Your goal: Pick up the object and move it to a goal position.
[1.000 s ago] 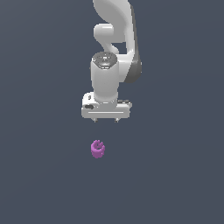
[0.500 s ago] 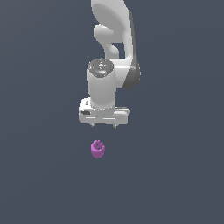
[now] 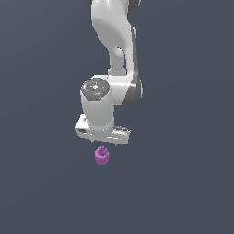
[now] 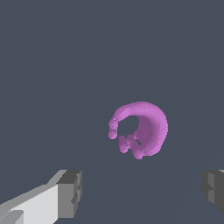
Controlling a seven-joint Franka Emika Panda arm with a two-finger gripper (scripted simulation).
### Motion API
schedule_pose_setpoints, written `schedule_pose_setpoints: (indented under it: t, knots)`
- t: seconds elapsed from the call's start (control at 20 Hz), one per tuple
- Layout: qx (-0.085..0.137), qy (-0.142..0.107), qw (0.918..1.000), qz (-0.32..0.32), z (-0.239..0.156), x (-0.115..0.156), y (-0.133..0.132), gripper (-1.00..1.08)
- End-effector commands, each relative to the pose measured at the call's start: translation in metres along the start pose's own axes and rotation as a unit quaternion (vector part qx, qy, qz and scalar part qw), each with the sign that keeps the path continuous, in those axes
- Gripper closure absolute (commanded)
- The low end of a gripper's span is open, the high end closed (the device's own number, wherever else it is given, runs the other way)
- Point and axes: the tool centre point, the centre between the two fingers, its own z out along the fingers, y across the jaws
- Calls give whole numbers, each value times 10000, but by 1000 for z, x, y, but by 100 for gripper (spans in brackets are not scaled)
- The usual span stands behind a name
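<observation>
From where I stand, the white gripper (image 3: 103, 137) hangs low over the flat grey floor (image 3: 183, 183), pointing straight down, and the little purple object (image 3: 102, 156) sits just beneath it, not yet between the fingers. The jaws are spread wide and hold nothing; in the wrist view the two dark fingertips (image 4: 70, 193) show well apart, with bare floor between them. What matters for the coming move is how the object (image 4: 140, 129) lies against that gap: it is ahead of the jaws along the reach, and sideways it falls within the span between the two pads, closer to the middle than to either one, perhaps a touch toward the far finger. It stands roughly upright, its open mouth facing up at the camera, so its long axis runs much the same way as the gripper's approach. A small knobbly break shows in its wall; I cannot tell whether that break lies along the closing line or across it. My guess is that the arm needs only a short drop, with little sideways trimming, before the pads can close on the walls. The object is much narrower than the opening, so clearance looks generous.
</observation>
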Motion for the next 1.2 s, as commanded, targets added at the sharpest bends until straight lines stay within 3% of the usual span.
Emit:
schedule_pose_setpoints:
  t: [0.0,0.8,1.15]
  knots:
    - [13,-19,9999,141,6,9,3,-92]
    - [41,-65,9990,440,22,28,10,-92]
    - [42,-65,9990,448,54,27,10,-92]
